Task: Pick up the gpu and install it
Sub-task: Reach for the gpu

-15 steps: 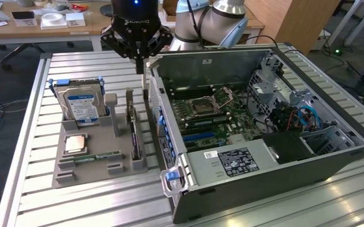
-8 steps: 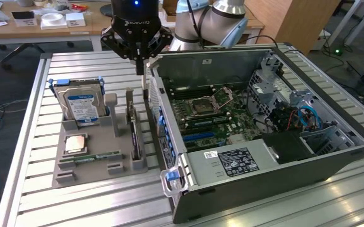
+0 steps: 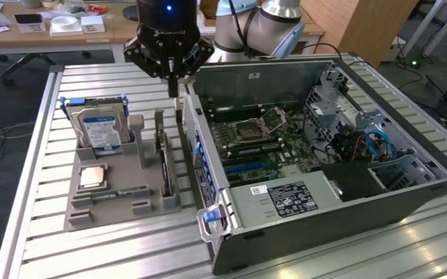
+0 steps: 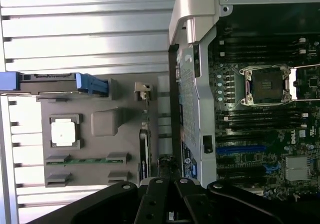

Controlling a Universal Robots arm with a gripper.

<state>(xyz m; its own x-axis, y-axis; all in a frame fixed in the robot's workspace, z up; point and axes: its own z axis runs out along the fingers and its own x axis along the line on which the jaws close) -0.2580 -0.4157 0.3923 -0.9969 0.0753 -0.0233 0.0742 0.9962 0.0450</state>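
Green gpu (image 3: 164,168) not yet lifted
Clenched pincer (image 3: 174,93) hangs just above it; the card stands in its grey holder (image 3: 103,218), beside the open case (image 3: 324,232).

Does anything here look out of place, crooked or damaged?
Nothing stands out. The hard drive stands upright and the gpu stands on edge in the grey holder, each in its slot. The open computer case shows no visible damage.
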